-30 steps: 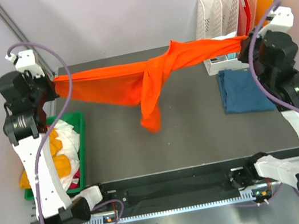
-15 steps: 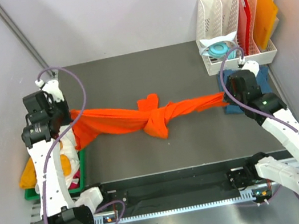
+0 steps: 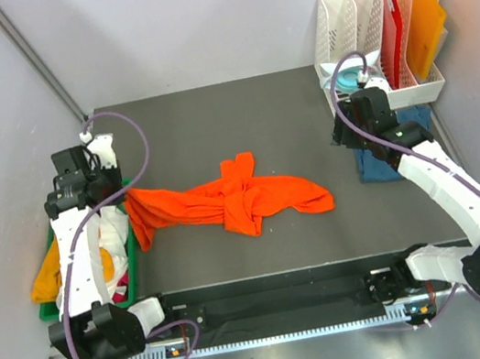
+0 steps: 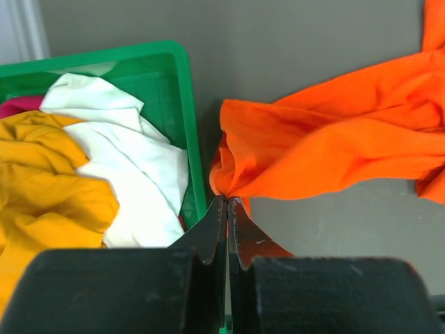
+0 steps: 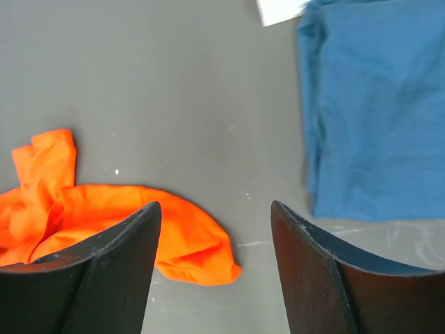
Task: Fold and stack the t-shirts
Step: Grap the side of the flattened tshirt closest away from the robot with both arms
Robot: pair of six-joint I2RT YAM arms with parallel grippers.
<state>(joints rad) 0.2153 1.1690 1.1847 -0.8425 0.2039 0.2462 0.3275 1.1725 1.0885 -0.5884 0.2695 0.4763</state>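
A bright orange t-shirt (image 3: pixel 225 202) lies bunched and twisted across the dark mat. My left gripper (image 3: pixel 121 195) is shut on its left edge beside the green bin; in the left wrist view the closed tips (image 4: pixel 227 202) pinch a gather of the orange cloth (image 4: pixel 334 149). My right gripper (image 3: pixel 345 136) hovers open above the mat with nothing between its fingers (image 5: pixel 215 206). The shirt's loose right end (image 5: pixel 191 243) lies below it on the left. A dark teal-blue t-shirt (image 3: pixel 384 163) lies folded flat at the right (image 5: pixel 375 111).
A green bin (image 3: pixel 133 263) at the left edge holds yellow-orange (image 4: pixel 49 198), white (image 4: pixel 135 160) and pink (image 4: pixel 15 108) shirts. A white file rack (image 3: pixel 358 14) at the back right holds a red board (image 3: pixel 392 13), an orange board (image 3: pixel 427 16) and a teal round object (image 3: pixel 351 79).
The orange shirt, stretched in the air between both grippers, has come down onto the mat. My right gripper opened, let go of its end and drew back. The left gripper lowered, still holding.
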